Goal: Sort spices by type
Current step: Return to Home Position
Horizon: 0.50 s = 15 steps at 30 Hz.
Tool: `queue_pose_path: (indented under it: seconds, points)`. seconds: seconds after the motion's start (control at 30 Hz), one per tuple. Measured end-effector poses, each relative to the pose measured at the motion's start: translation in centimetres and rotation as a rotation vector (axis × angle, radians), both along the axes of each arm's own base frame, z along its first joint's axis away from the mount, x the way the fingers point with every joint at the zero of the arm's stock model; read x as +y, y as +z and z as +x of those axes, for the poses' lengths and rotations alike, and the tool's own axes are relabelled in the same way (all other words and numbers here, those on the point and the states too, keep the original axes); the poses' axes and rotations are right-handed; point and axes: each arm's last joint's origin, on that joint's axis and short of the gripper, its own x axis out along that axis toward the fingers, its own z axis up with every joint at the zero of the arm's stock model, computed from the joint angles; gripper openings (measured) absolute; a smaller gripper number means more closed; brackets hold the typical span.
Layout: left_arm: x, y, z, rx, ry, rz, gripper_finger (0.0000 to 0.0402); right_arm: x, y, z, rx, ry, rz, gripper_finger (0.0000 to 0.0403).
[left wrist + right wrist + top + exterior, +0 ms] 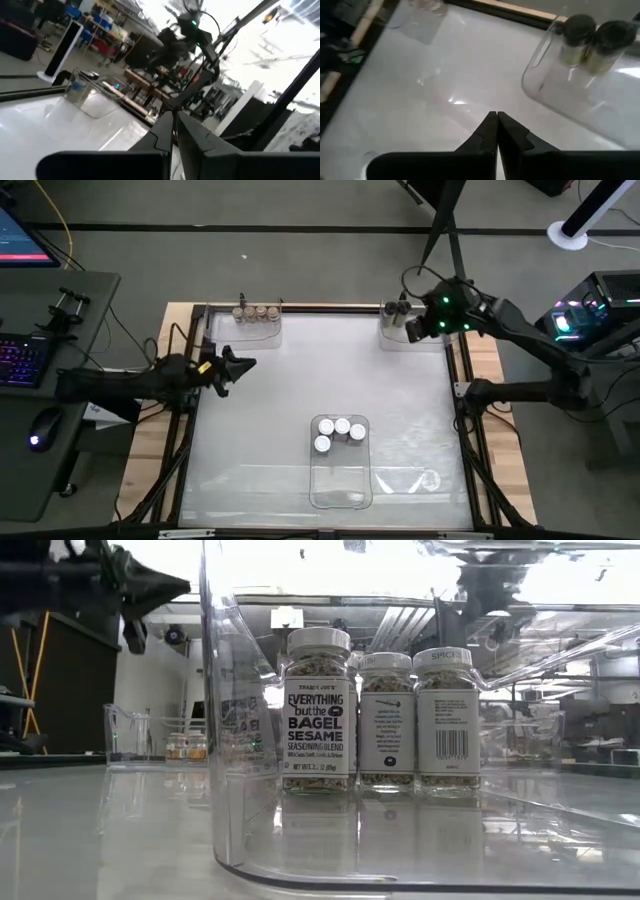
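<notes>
Closest to us in the low view rises the curved wall of a clear tray [215, 760]. It holds white-capped jars [318, 710], and from there we see three of them, upright and side by side. From above we count four white caps, clustered at the far end of that tray, which lies at the near middle of the worktop [270, 410].

At the far left corner a second tray [258, 333] holds a row of tan-capped jars [254, 311]. At the far right corner a third tray [394, 336] holds dark-capped jars [396, 308], and we see two of them in the right wrist view.

We find the right gripper [412, 330] raised close beside that third tray, its jaws pressed together on nothing. We see the left gripper [243, 364] hovering over the worktop's left side, well apart from every jar, its jaws likewise together.
</notes>
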Motion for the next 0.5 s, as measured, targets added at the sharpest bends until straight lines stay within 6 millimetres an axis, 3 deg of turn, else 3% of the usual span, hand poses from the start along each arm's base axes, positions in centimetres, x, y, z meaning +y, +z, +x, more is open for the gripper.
queue_pose_path:
  seconds: [0.17, 0.27, 0.4, 0.5]
  points:
    - [0.1, -3.1, -0.4, -0.002, 0.026, -0.023, 0.0006, 2.5, 0.6, -1.3, -0.015, 0.043, 0.028, 0.0]
    - [0.1, -3.5, -0.4, 0.037, 0.022, -0.053, 0.0004, 4.0, -0.2, -2.0, -0.016, 0.11, 0.038, 0.0]
    - [0.0, -3.6, -0.4, 0.041, 0.013, -0.081, 0.0006, 5.5, -3.6, -2.2, -0.109, 0.227, 0.109, 0.0]
    - [0.0, -3.7, -0.4, 0.055, 0.015, -0.067, 0.0007, 5.4, -7.2, -0.7, -0.305, 0.302, 0.105, 0.0]
